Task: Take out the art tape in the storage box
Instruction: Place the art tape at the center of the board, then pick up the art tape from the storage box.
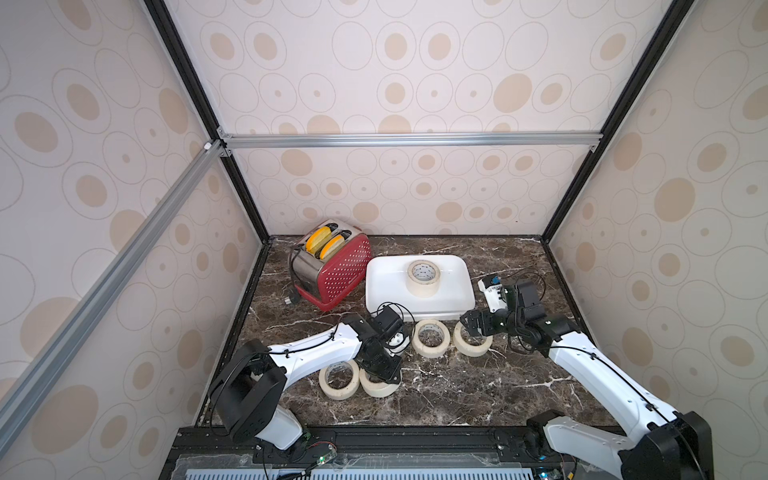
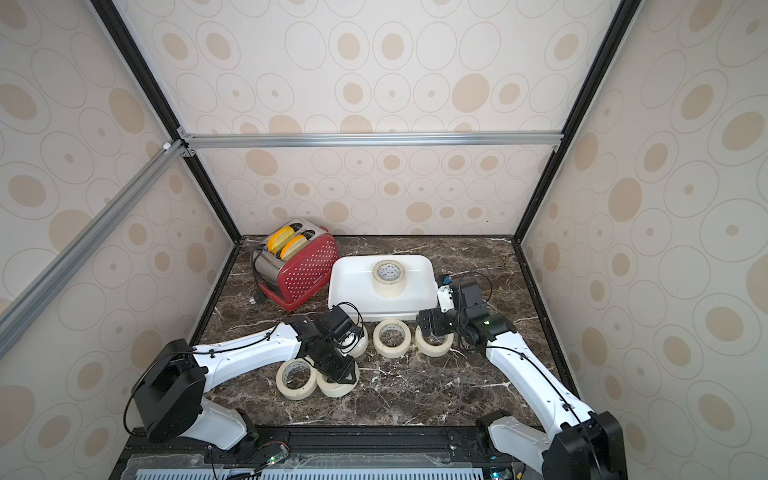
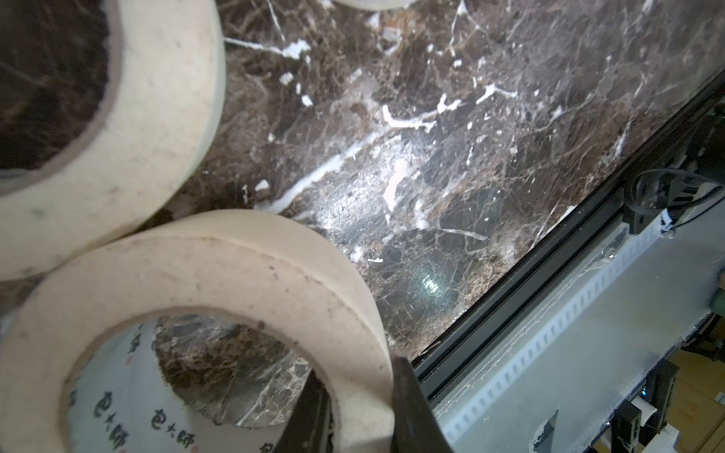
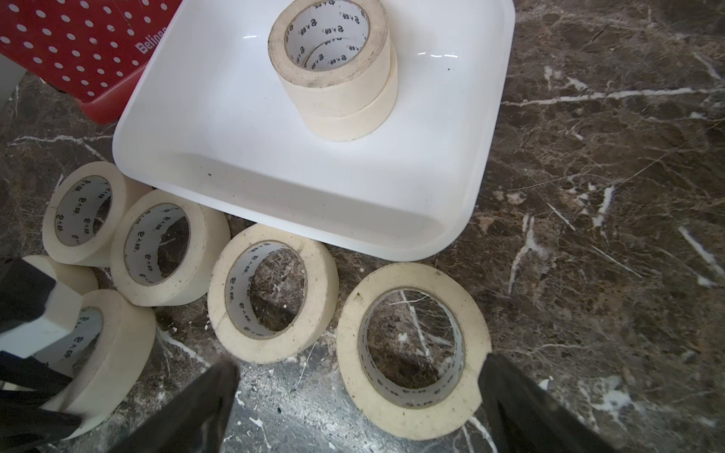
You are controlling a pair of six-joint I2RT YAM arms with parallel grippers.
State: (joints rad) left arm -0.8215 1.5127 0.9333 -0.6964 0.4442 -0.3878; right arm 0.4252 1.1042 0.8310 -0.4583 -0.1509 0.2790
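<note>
Presently the task stands well advanced but incomplete. Two rolls of art tape (image 4: pixel 329 47) sit stacked in the storage box (image 1: pixel 386 291), toward its far side, the upper one slightly offset on the lower. Six rolls lie out on the table (image 1: pixel 457 386), clustered along the near edge of the box; the right wrist view shows all six, one of them partly hidden. The left gripper (image 3: pixel 357 388) is pinching the wall of the right-hand one of the two nearest rolls, one finger inside the ring and one outside. That roll appears to be on the tabletop or just above it, touching its neighbour (image 1: pixel 338 379). The right gripper (image 1: pixel 468 323) hangs with jaws spread wide and empty over the rightmost roll (image 1: pixel 471 340), near the box's near-right corner. Judged remaining: release the held roll, then lift out the two stacked rolls. A red toaster (image 1: pixel 336 274) stands just left of the box, clear of the stack. The loose rolls crowd the near edge of the box, so set-down space there is tight.
</note>
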